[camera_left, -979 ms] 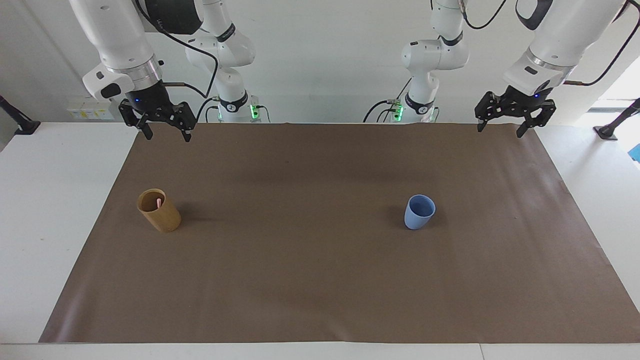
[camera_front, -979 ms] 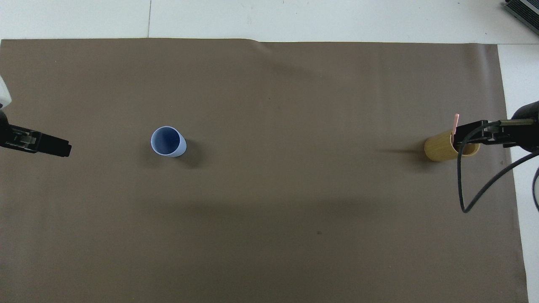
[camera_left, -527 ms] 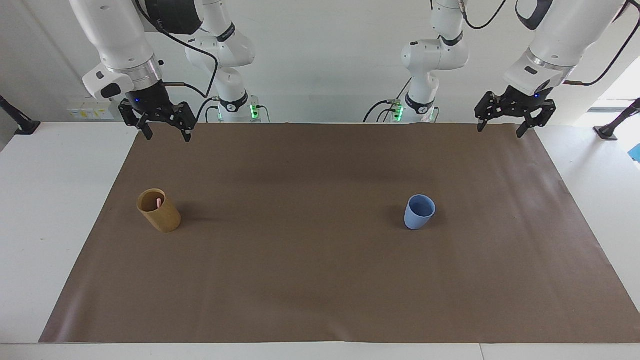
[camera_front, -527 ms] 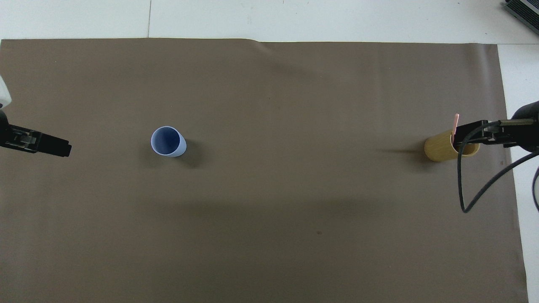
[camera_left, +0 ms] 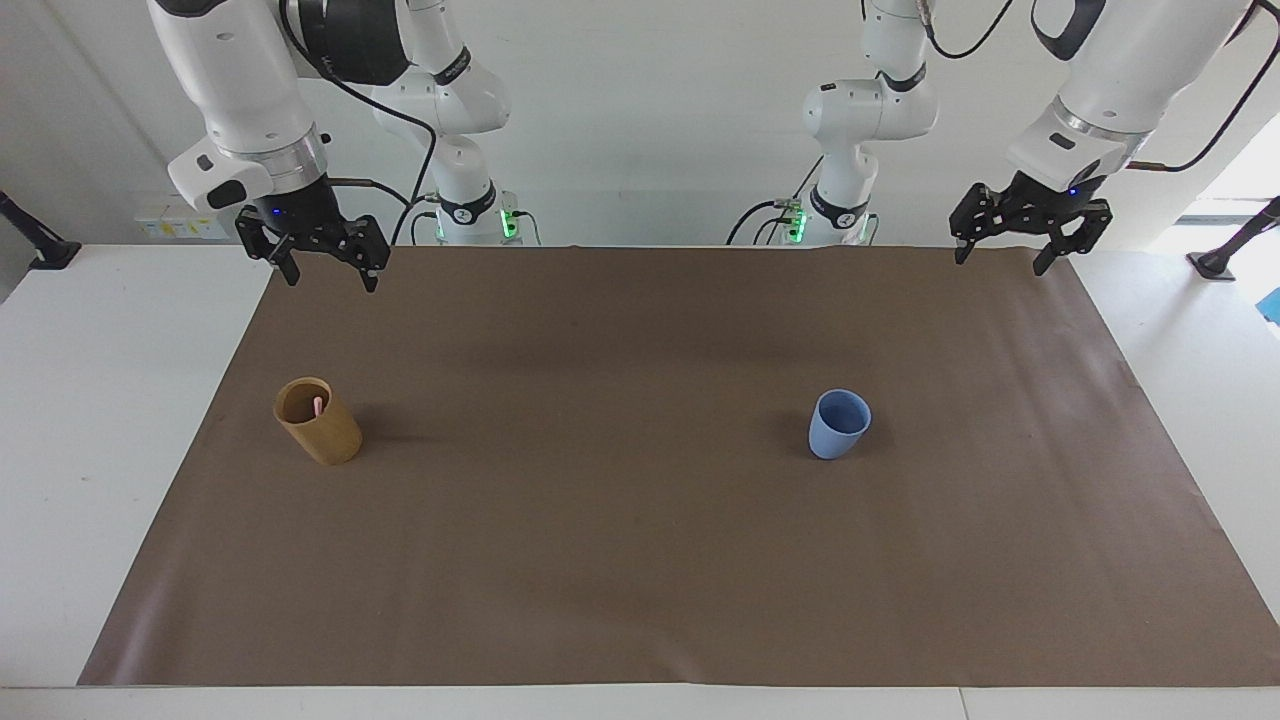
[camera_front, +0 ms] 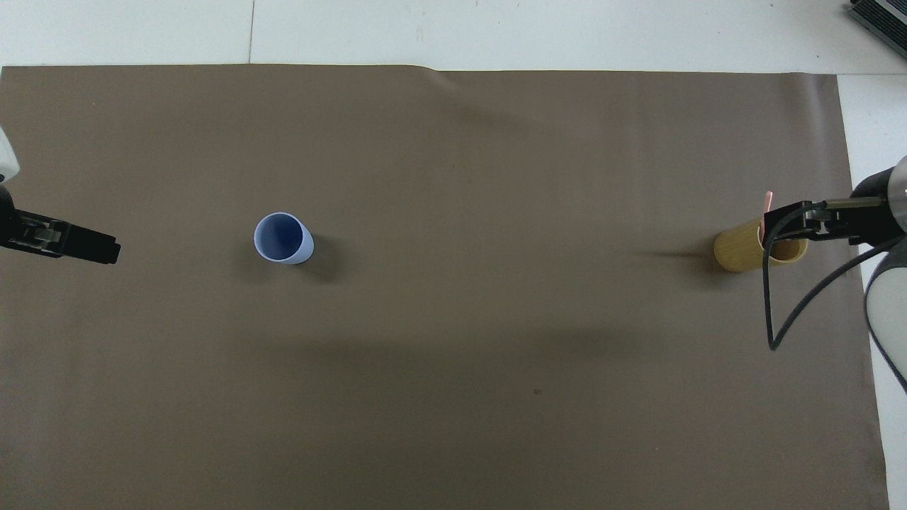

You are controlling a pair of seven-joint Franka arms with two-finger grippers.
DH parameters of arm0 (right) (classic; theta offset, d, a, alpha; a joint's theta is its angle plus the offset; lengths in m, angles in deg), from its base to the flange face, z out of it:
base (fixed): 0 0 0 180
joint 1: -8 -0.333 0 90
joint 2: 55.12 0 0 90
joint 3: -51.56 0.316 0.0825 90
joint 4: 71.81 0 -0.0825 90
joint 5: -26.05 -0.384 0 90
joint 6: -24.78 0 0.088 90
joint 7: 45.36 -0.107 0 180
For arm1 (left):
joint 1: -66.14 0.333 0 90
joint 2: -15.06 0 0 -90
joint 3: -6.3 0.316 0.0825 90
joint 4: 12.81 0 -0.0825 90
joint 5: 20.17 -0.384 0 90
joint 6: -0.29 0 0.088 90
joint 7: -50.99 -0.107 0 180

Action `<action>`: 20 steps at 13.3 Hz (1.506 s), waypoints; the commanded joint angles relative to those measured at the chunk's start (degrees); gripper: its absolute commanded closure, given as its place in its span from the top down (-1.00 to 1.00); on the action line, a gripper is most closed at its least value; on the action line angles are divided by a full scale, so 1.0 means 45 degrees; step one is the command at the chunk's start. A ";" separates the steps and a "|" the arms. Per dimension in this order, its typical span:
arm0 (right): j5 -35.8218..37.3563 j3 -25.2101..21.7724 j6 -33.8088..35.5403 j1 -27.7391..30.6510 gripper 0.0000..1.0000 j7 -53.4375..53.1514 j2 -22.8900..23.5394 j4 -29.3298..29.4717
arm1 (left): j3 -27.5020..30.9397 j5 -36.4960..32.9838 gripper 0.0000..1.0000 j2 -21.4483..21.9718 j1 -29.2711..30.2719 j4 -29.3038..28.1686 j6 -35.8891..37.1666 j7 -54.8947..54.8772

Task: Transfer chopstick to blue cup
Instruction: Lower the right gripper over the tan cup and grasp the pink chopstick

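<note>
- About midway out over the brown mat, we hold both pincers up in the air with nothing in them.
- Our right pincer [camera_left: 325,272] hangs with its fingers spread wide over the mat's side at the right arm's end; in the overhead view it overlaps the tan cup [camera_front: 737,248], but the facing view shows it well above and apart from it.
- Our left pincer [camera_left: 1000,255] hangs over the opposite side, fingers spread wide as well, waiting.
- About as far out, we see the tan cup [camera_left: 318,421] standing upright on the mat close to its edge at the right arm's end, with the chopstick [camera_left: 318,405] inside it, its pink tip [camera_front: 768,200] showing above the rim.
- At about the same distance from us, toward the left arm's end, the blue cup [camera_left: 838,424] stands upright, well apart from the tan cup.
- Between the two cups, and farther out to the mat's last edge and the white worktop [camera_front: 496,32], the surface lies bare.
</note>
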 commanded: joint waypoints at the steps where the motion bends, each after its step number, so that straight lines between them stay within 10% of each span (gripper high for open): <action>1: 0.0803 0.0097 -0.0370 0.0137 1.00 0.0431 0.0550 0.0614 | -0.0111 0.0069 1.00 0.0334 0.0197 -0.0339 -0.0159 0.0017; 20: 0.1312 0.0058 -0.2361 0.0372 1.00 0.0589 0.2678 0.0614 | -0.0111 0.0069 1.00 0.0334 0.0197 -0.0339 -0.0139 0.0017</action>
